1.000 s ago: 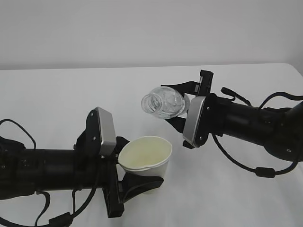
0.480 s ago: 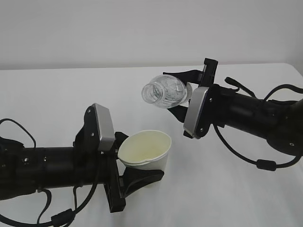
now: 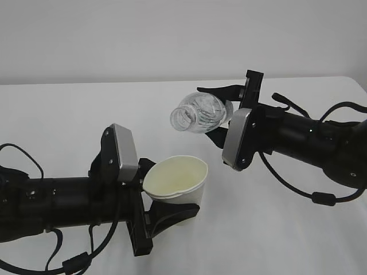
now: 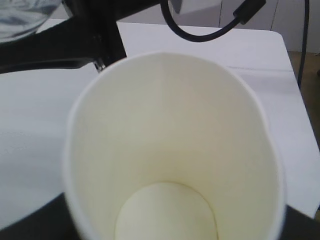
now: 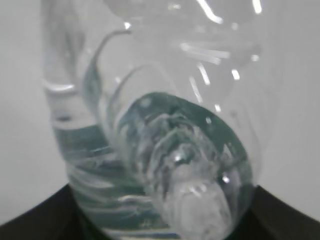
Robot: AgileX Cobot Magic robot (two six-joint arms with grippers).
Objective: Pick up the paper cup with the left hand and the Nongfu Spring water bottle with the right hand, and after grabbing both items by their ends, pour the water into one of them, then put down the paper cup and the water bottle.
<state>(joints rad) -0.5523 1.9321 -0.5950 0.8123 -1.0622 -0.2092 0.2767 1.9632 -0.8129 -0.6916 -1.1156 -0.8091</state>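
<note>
Left hand (image 3: 150,207) clamps the paper cup (image 3: 176,186) upright above the white table (image 3: 69,120); right hand (image 3: 221,117) clamps the tilted Nongfu Spring water bottle (image 3: 199,114) higher, before a plain wall (image 3: 172,34). Only the left wrist view shows the cup's bare bottom.

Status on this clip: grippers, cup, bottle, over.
Left gripper shut on paper cup, cup empty. Right gripper shut on water bottle, tipped, mouth above cup. No obstruction.

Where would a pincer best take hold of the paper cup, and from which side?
Around the lower wall, from the side, as the left pincer grips the paper cup now. The cup tapers downward and stands upright, so a low side grip probably leaves the open rim free below the water bottle.
</note>
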